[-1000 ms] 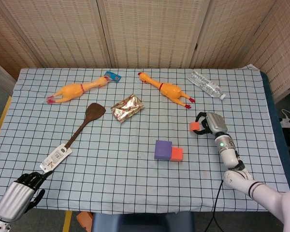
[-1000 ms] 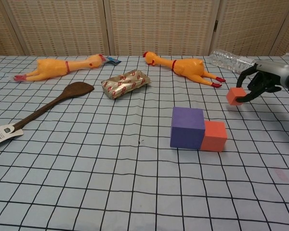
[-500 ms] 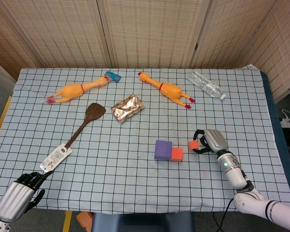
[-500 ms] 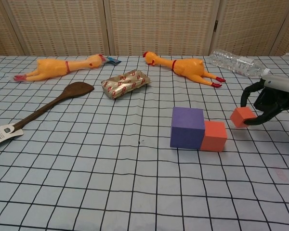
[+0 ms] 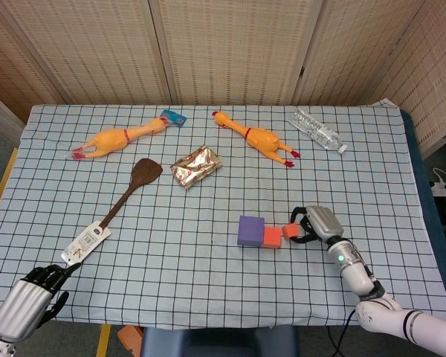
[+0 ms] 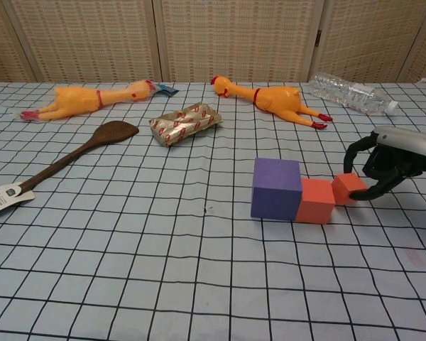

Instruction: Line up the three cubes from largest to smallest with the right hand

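Orange and smallest of the three, the little cube (image 6: pixel 348 187) sat pinched in my right hand (image 6: pixel 385 168), dark fingers (image 6: pixel 358 148) gripping its near and far sides. I had it down at table level, right beside the medium orange cube (image 6: pixel 317 201), though I could not tell whether the two touched. That medium cube sat flush against the purple cube (image 6: pixel 276 187), the three running in a row across the checked cloth (image 5: pixel 208 268). My left hand (image 5: pixel 30 303) hung at the near table edge with its fingers curled in, holding nothing, near the tagged wooden spatula (image 5: pixel 119 201).
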Tool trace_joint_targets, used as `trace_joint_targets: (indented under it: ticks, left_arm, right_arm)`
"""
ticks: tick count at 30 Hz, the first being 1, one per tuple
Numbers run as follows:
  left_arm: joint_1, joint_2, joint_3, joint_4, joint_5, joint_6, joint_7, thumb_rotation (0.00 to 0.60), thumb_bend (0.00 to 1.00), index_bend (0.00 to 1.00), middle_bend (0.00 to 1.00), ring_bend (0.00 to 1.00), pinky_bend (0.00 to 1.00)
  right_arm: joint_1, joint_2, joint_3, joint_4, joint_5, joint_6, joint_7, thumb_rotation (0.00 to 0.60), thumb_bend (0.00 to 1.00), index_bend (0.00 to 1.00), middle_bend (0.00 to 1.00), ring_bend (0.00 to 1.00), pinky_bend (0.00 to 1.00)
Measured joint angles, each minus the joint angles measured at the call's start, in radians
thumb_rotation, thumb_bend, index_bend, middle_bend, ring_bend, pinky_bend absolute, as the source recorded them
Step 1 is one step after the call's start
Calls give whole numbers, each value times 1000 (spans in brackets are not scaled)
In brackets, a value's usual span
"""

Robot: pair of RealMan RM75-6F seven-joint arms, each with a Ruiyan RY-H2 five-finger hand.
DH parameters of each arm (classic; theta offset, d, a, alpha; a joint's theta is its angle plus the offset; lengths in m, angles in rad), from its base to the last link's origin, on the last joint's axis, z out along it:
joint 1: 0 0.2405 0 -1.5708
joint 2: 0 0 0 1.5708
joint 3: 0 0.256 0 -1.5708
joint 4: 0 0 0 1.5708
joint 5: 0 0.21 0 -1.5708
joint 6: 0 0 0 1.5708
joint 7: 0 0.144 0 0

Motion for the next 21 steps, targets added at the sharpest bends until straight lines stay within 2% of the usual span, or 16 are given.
trace_joint_targets:
  ticks: [21]
  left_arm:
    - [0, 0, 1, -1, 1, -3, 2, 600, 450, 194, 400, 320, 426]
  right_arm:
    - [3, -21, -11, 7, 5, -12, 7, 600, 82, 566, 925, 974, 992]
